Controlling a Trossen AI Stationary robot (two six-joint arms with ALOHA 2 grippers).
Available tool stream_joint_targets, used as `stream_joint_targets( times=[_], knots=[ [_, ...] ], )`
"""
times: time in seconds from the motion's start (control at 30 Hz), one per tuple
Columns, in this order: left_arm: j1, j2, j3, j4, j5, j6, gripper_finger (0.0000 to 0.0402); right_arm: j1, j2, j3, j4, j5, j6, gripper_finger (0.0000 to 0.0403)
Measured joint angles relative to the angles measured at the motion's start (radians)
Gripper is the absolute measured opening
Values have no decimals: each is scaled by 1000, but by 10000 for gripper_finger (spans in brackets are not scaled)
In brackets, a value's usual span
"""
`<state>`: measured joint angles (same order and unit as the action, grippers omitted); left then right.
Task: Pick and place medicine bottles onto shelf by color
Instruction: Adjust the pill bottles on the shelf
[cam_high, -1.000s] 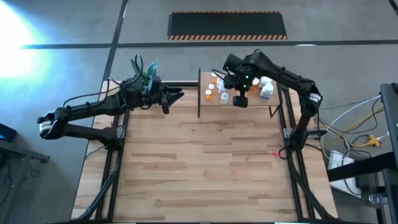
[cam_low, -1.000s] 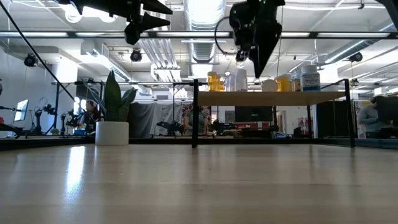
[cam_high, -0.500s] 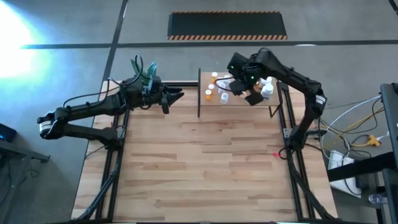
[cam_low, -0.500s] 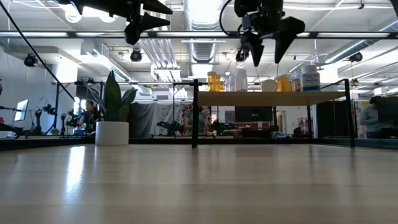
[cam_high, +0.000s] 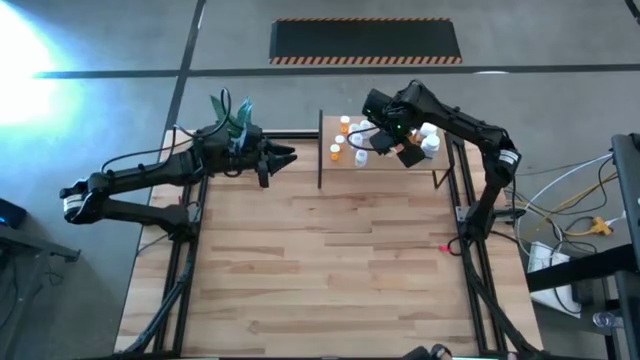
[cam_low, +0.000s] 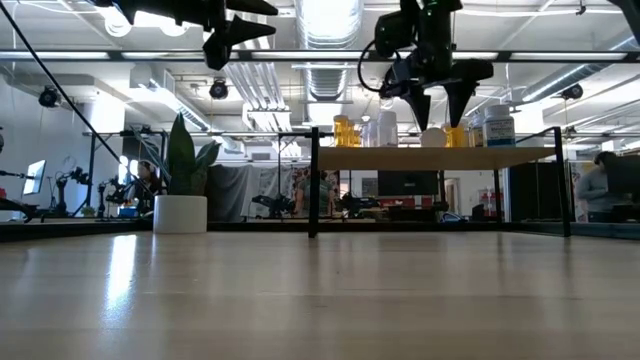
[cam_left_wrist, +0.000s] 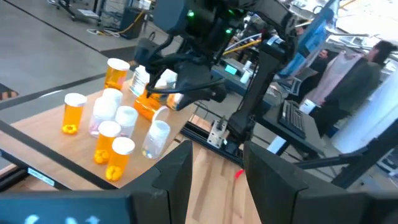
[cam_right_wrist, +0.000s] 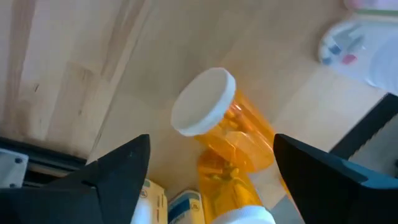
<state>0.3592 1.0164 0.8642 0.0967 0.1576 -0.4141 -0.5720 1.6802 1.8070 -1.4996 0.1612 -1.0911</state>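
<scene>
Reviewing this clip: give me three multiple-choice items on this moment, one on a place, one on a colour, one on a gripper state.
1. Where are the medicine bottles?
A. on the shelf
B. on the floor
C. beside the plant pot

2. What colour is the bottle straight ahead of the right gripper?
A. blue
B. orange with a white cap
C. all white

3. How is the right gripper set?
A. shut on a bottle
B. open, holding nothing
C. out of view

Answers: 1 A, the high view shows them grouped on the board. 2 B, the right wrist view shows it. 3 B, its fingers stand spread above the bottle.
</scene>
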Motion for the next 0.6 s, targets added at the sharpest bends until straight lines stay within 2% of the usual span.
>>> stream_joint_targets(
  times=[0.23,0.6],
  knots=[
    [0,0,1,2,17,1,127,-4,4,-48,53,45,-52,290],
    [1,-1,1,32,19,1,127,-17,37,-60,77,49,-99,244]
  ],
)
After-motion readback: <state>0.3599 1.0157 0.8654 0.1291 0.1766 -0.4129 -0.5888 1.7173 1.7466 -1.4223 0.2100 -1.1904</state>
